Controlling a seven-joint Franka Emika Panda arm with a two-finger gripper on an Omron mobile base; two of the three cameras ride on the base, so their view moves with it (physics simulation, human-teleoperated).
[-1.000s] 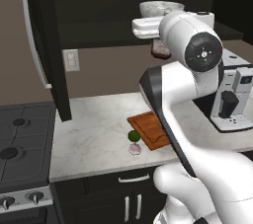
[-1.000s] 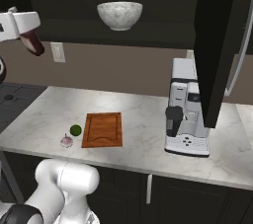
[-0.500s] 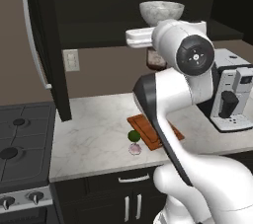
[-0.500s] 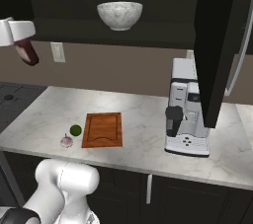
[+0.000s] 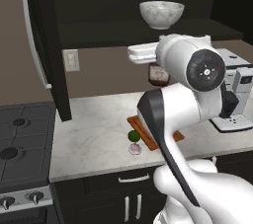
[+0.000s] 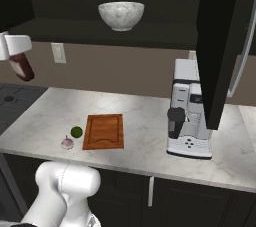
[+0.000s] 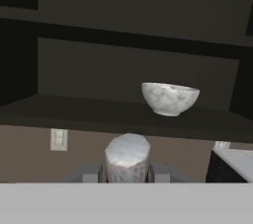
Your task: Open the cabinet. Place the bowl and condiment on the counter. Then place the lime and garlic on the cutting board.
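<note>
We see our claw (image 6: 19, 60) clamped on the condiment (image 6: 22, 67), holding it in the air above the table (image 6: 145, 126), left of the cutting board (image 6: 104, 131). The bowl (image 6: 121, 15) sits on the cabinet (image 6: 75, 1) shelf, up and right of it.

Arm raised high, forearm extended forward, wrist level. Gripper (image 6: 20, 66) pointing forward, fingers closed on the condiment (image 6: 22, 67), suspended in the air. Bottle cap (image 7: 127, 156) visible between the fingertips.
</note>
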